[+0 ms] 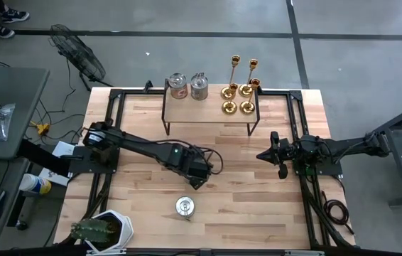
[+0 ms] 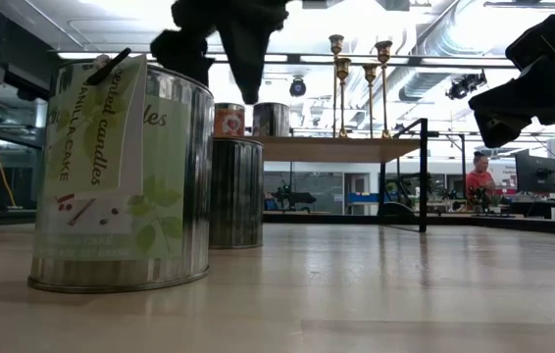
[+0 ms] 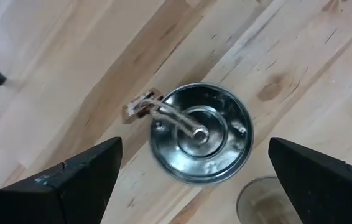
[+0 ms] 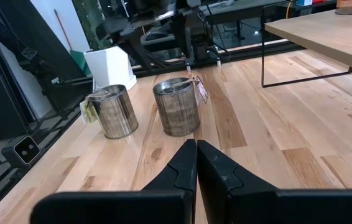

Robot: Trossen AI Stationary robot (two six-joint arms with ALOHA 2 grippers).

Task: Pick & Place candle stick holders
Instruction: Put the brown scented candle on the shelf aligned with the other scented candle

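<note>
I see the table [image 1: 258, 206] with a shelf [image 1: 208, 107] holding two tins [image 1: 188, 87] and four gold candlesticks [image 1: 240, 91]. My left gripper [image 3: 194, 180] hovers spread wide above one floor tin [image 3: 201, 134]; another [image 1: 184, 207] stands nearby. My right gripper [image 4: 196, 165] waits pressed together.

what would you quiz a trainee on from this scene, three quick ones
1. True or false: the right gripper is shut and holds nothing.
2. How many gold candlesticks stand on the raised shelf? A) two B) four C) six
3. Fill in: the left gripper hangs open over a silver tin that stands on the ____.

Key: 1 true. 2 B. 3 table.
</note>
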